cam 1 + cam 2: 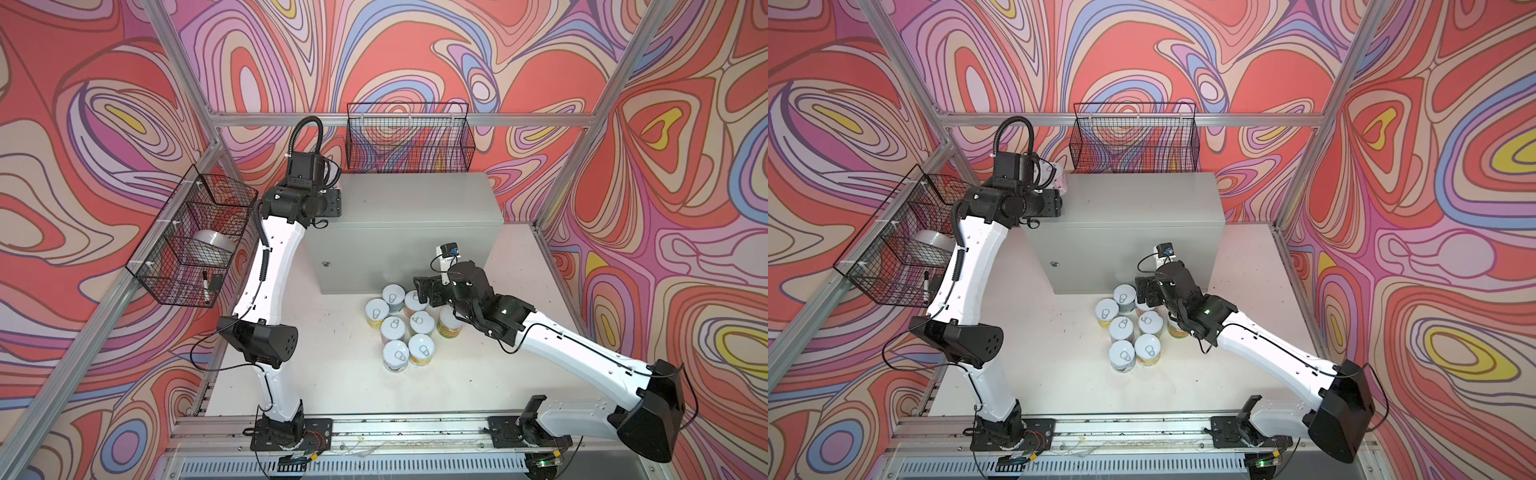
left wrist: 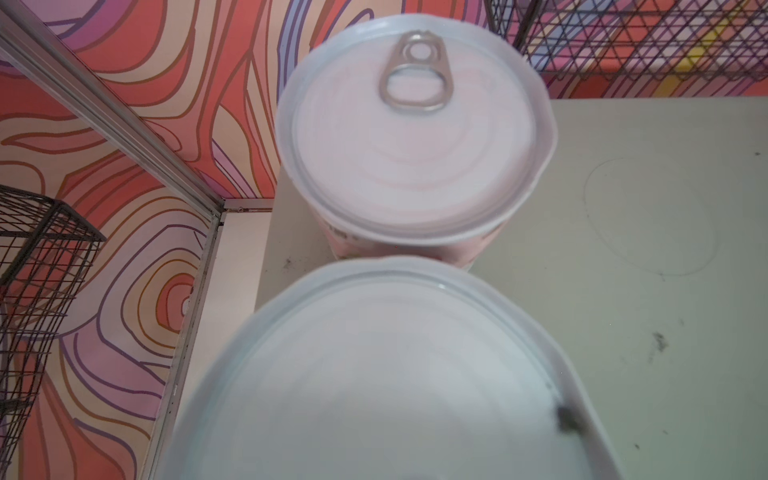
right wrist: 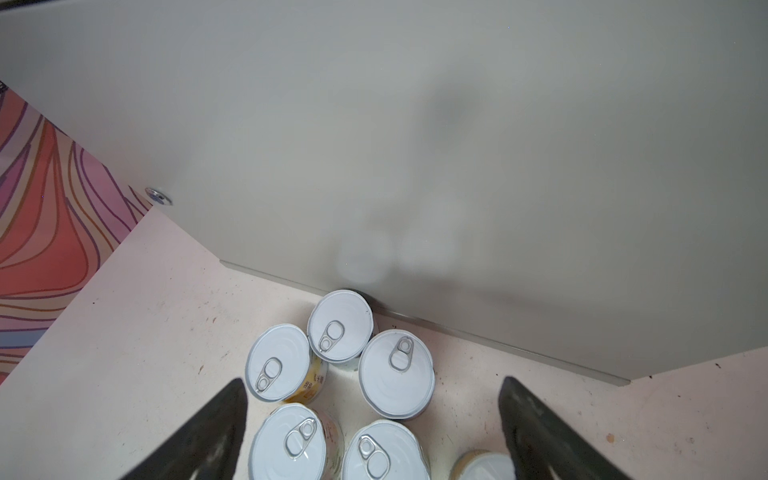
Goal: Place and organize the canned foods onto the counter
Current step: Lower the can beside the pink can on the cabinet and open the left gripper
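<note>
Two robot arms work at a light-grey metal counter (image 1: 415,199), seen from above. At the counter's upper left corner in both top views, the left gripper (image 1: 1054,201) reaches over the flat top. Its wrist view shows a near can (image 2: 395,374), blurred and filling the foreground. A pink can (image 2: 415,137) stands on the counter just beyond it; I cannot tell whether the two touch. The fingers are hidden beneath the lid, but the jaws appear closed to can width around the near can.

To place this can well, it likely needs lowering until its base sits flat, in line with the pink can. A release and a straight lift should then leave both cans undisturbed.

At the lower centre of both top views, eight cans (image 1: 392,328) stand packed together on the white tabletop (image 1: 332,374), just in front of the counter. The right gripper (image 1: 428,289) hovers over the upper right side of the cluster, jaws spread wide and holding nothing. Because the cans touch, its next pick probably goes best on an outer can, where both fingers find room.

The cans are short upright cylinders with silver pull-tab lids. Their labels show yellow, pink, and green with orange.
</note>
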Tool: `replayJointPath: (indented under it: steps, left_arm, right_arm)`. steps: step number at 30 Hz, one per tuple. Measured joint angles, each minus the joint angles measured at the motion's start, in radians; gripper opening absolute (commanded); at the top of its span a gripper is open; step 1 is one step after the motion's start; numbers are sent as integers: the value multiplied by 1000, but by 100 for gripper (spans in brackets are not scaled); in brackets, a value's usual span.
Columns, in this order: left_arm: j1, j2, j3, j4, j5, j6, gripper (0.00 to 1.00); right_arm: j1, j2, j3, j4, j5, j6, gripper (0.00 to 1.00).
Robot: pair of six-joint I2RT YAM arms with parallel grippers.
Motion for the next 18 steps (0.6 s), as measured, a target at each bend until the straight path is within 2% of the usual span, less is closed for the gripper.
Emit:
replayJointPath:
  steps: [11,12,13,14,15,17,18]
  left_arm:
    - [0,10,4,13,1,0,0]
    - [0,10,5,14,-1,0,5]
    - [0,11,5,16,-3,0,15]
    - [0,11,5,18,-4,0,36]
    - [0,11,3,20,-5,0,50]
    - [0,7,-10,37,-6,0,70]
    - [0,3,-21,49,-6,0,89]
  right_arm:
    - [-12,-18,-17,10,-5,4,97]
    - [-13,-18,-17,11,-6,4,97]
    - [-14,-19,-17,13,-6,4,97]
    - [-14,-19,-18,14,-7,4,97]
    - [-14,-21,-18,14,-7,5,97]
    - [-14,-23,-18,15,-7,6,97]
    - [-14,-24,-18,16,-7,6,97]
